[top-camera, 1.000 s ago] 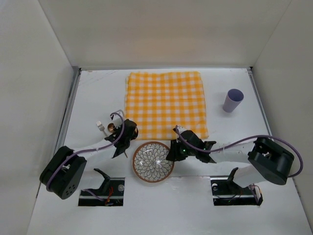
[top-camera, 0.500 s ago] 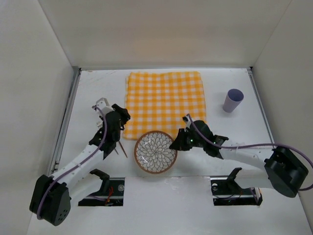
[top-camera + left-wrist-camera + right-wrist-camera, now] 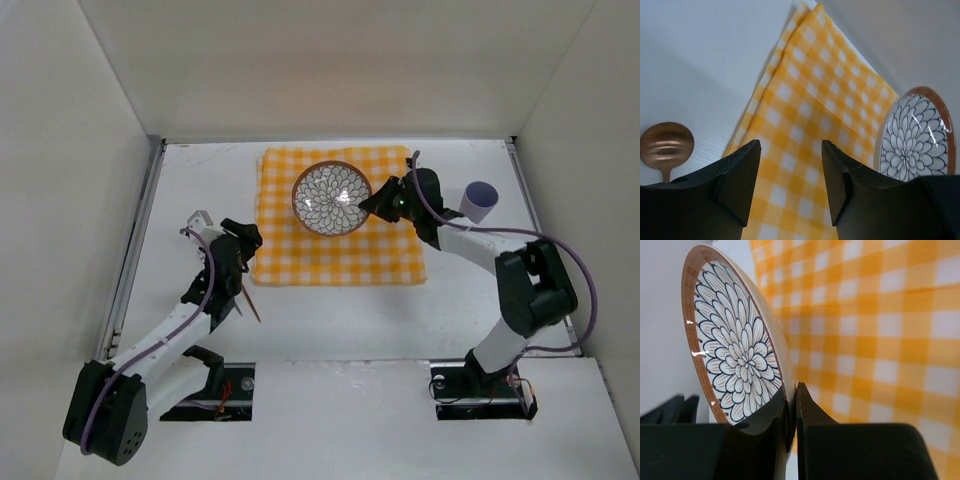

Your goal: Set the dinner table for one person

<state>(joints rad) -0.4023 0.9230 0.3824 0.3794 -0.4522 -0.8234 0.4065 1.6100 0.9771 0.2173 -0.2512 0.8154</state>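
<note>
A plate with a brown rim and a dark petal pattern hangs tilted over the far half of the yellow-and-white checked cloth. My right gripper is shut on the plate's right rim. The right wrist view shows the plate at a slant, with the rim pinched in the right gripper. My left gripper is open and holds nothing, at the cloth's left edge. In its wrist view the left gripper frames the cloth. The dinner table is matte white.
A copper spoon lies on the table left of my left fingers; its thin handle shows beside the left arm. A lilac cup stands at the right, close behind the right arm. White walls close in the table on three sides.
My right gripper has carried the plate from the table's near edge to above the far part of the cloth. My left gripper has opened wider and shifted slightly toward the cloth's edge.
</note>
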